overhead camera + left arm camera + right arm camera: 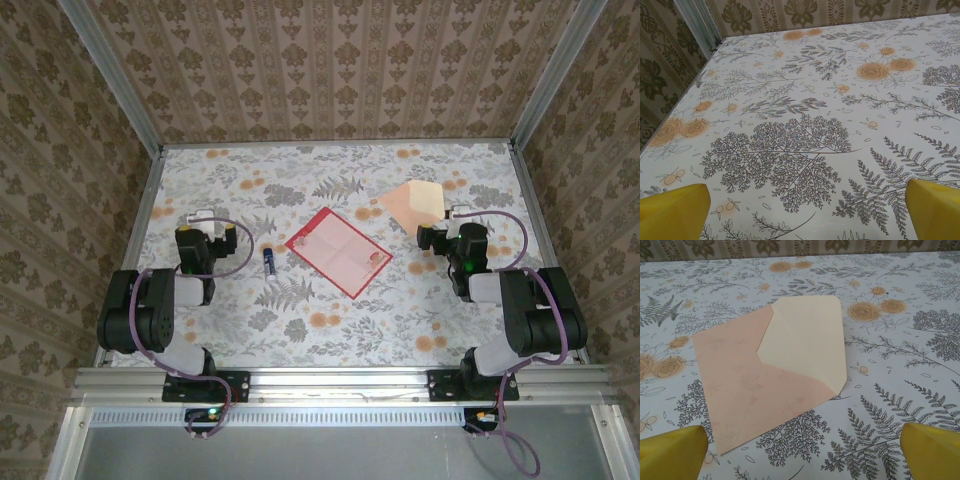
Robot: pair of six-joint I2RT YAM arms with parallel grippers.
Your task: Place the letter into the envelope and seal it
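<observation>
The thin, red-bordered pale pink paper letter (338,252) lies mid-tabletop (400,320), long axis ten-to-four o'clock, between the arms. The peach paper envelope (770,375), flap open, sits at ten o'clock of the right end effector (802,451). It and the left end effector (802,212) are spread apart, empty.

Letter (339,252) at ctr, envelope (414,204) to its far R
</observation>
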